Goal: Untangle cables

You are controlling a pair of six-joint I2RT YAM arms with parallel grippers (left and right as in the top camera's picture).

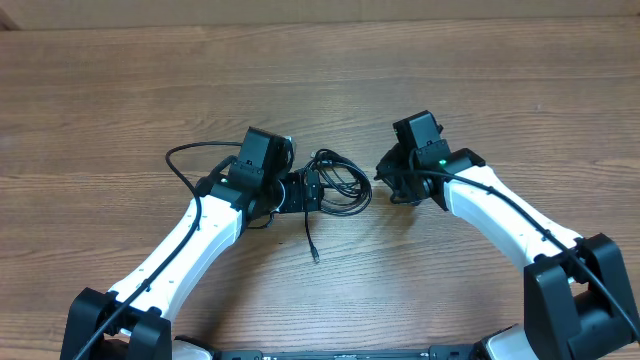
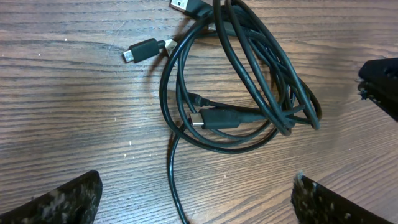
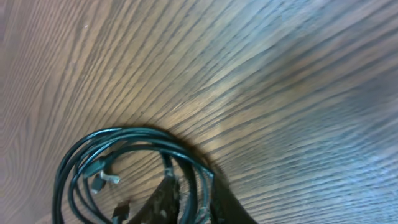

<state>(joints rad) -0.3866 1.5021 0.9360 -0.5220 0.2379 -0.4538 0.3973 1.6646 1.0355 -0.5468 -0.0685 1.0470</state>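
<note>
Thin black cables (image 1: 338, 183) lie flat in one loose, tangled coil in the middle of the scene, their loops overlapping. A single tail (image 1: 310, 235) runs from the coil toward the near side and ends in a small plug (image 1: 315, 258).

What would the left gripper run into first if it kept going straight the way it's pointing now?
Most likely the cable tangle. The left gripper is open and points at it: one loose strand runs between its fingers, the coiled loops lie ahead on the table. Its height above them is unclear.
</note>
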